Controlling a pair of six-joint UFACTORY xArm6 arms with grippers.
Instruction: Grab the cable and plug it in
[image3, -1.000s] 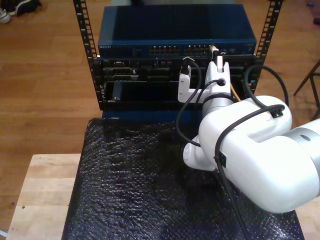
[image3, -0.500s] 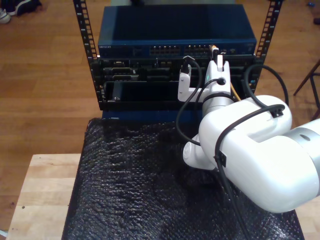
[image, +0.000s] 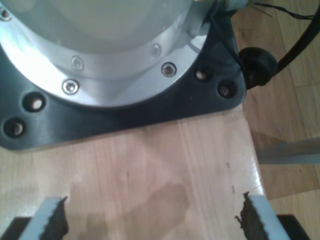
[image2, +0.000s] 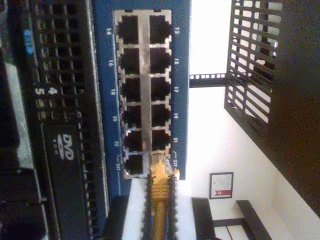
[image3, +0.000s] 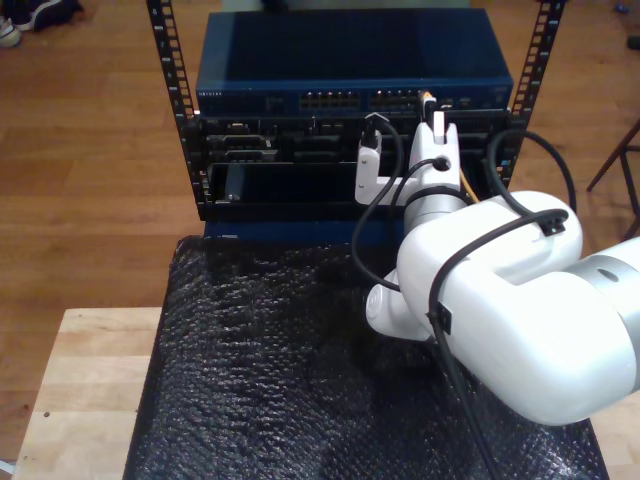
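The yellow-orange cable (image2: 159, 210) is pinched between the fingers (image2: 146, 220) of my second gripper (image2: 160, 192), which is shut on it. Its clear connector (image2: 160, 164) sits at the mouth of the end port of the blue switch's port block (image2: 145, 90); how deep it sits I cannot tell. In the exterior view my second gripper (image3: 432, 108) is pressed up to the switch front (image3: 350, 100), with the cable (image3: 427, 97) showing at its tip. My first gripper (image: 152, 222) is open over bare wooden tabletop (image: 150, 165), nothing between its fingers (image: 50, 222).
The switch sits in a black rack (image3: 170, 90) above other black units (image3: 270, 150). A black bubble-textured mat (image3: 270, 380) covers the table. The arm's black hoses (image3: 365, 230) loop near the rack. A round metal arm base (image: 100, 60) on a black plate lies ahead of my first gripper.
My second gripper, with the cable, has stayed in place at the switch front. Nothing differs.
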